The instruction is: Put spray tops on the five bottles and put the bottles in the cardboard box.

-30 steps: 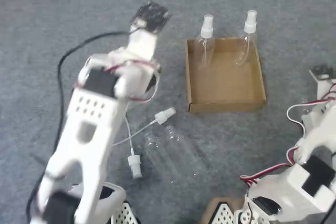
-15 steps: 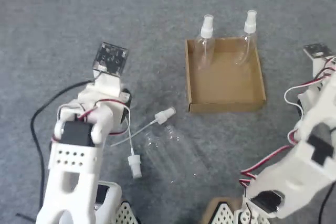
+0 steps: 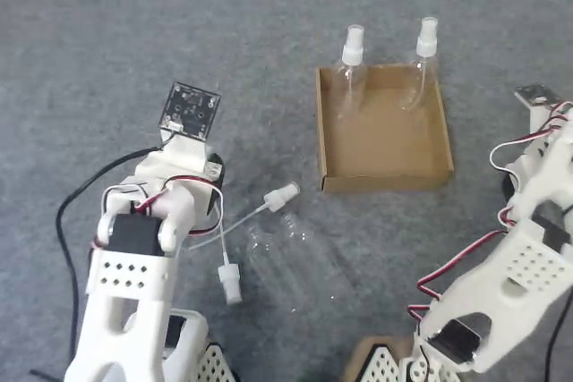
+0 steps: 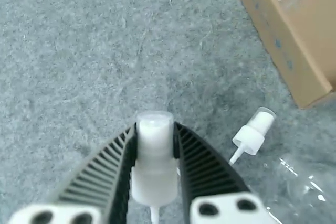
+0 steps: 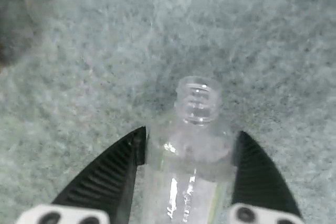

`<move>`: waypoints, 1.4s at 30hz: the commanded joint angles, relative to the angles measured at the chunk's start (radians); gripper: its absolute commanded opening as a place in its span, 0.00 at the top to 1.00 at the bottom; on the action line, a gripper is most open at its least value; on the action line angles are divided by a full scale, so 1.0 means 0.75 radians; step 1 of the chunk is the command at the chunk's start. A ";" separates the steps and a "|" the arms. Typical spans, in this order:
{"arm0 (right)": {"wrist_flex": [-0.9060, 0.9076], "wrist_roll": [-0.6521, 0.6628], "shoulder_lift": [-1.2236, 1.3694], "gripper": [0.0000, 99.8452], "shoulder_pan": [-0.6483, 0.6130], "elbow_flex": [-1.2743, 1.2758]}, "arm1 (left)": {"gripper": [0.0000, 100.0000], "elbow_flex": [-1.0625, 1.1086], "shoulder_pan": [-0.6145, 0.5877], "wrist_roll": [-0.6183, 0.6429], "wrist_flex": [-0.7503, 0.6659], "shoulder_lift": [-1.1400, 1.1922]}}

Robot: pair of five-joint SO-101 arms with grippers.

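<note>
inside, the cardboard box [image 3: 385, 182] is holding two upright bottles against its far wall. the first capped bottle [image 3: 349, 78] is standing near one far corner and the second capped bottle [image 3: 419, 69] near the other, each wearing a white spray top. the box is sitting on the far half of the grey counter [image 3: 107, 51].

the left tool [image 4: 155, 132] is clenching around a held spray top [image 4: 154, 177]. the top's head is poking out between the fingertips and its thin tube is running back toward the wrist. just beyond this tool, a loose spray top [image 4: 254, 132] is lying on its side on the counter, between the tool and the box's near corner. clear lying bottles [image 3: 286, 252] are resting right beside that loose top, with no tops on them. a second loose spray top [image 3: 230, 282] is lying at their other side, close to the left arm's base.

the right tool [image 5: 190, 135] is grasping an open bottle [image 5: 197, 103] by its shoulders, one finger on each side. the bottle's threaded neck is pointing out past the fingertips, uncapped, with grey counter behind it. the right arm is standing off the box's right side.
</note>
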 commanded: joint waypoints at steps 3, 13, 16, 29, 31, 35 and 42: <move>0.011 -0.006 -0.030 0.96 -0.003 -0.086 | 0.99 -0.011 -0.002 -0.006 -0.033 -0.049; 0.169 -0.194 -0.474 0.97 -0.154 -0.082 | 0.99 -0.150 -0.010 -0.006 0.033 -0.057; 0.232 -0.309 -0.652 0.97 -0.265 -0.078 | 0.99 -0.267 -0.010 -0.006 0.139 -0.057; 0.005 -0.685 -1.566 0.97 -1.059 0.712 | 0.99 -0.582 -0.031 0.098 0.303 -0.057; -0.034 -0.722 -1.683 0.97 -1.200 0.831 | 0.99 -0.633 -0.061 0.151 0.299 -0.057; -0.062 -0.767 -1.767 0.97 -1.415 0.966 | 0.99 -0.727 -0.129 0.229 0.301 -0.057; -0.298 -0.849 -1.779 0.97 -1.599 1.117 | 0.99 -0.883 -0.215 0.237 0.403 -0.057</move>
